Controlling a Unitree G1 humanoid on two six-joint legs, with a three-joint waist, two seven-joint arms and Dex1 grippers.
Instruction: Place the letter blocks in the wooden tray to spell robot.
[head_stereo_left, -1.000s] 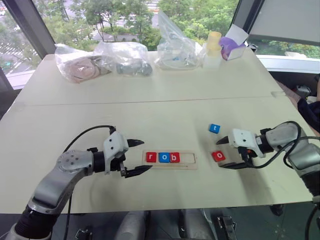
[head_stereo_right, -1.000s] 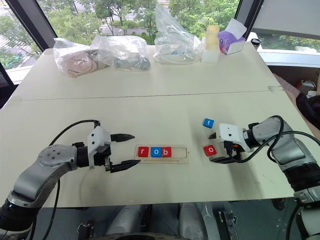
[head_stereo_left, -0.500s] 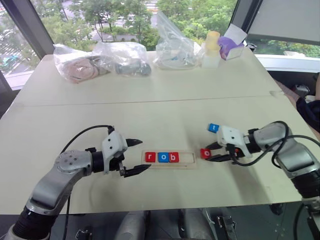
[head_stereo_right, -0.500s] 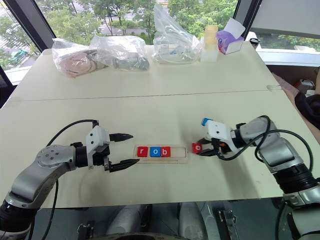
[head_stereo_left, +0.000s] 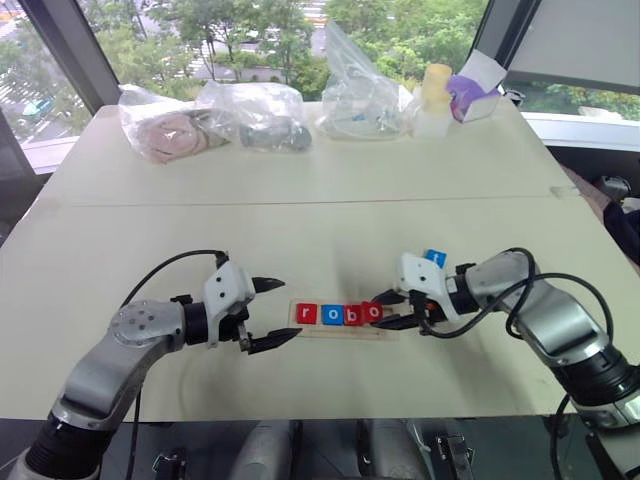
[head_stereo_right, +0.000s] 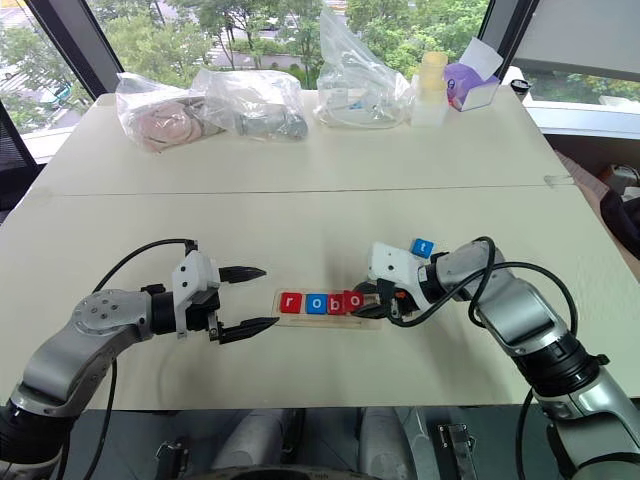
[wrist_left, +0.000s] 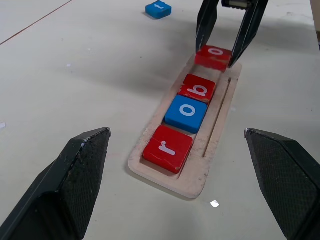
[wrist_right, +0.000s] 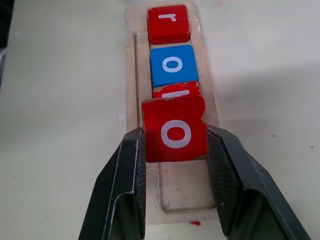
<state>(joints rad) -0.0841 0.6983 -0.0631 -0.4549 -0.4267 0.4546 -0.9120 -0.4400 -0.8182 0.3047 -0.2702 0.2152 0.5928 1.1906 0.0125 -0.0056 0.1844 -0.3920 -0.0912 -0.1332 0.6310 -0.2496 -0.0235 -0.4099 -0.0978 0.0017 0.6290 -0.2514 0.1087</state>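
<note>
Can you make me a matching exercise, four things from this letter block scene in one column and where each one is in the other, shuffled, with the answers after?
Things:
1. red r block
2. blue o block
3. red o block
4. blue t block

Places:
A. loose on the table, outside the wooden tray
B. pinched in the right gripper, over the tray
C. end slot of the tray, nearest the open left gripper
D. in the tray between the r and b blocks

Pairs: 1-C, 2-D, 3-B, 4-A

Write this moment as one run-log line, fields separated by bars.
right claw: shut on red o block over wooden tray | tray: r, o, b | blue t block: on table
</note>
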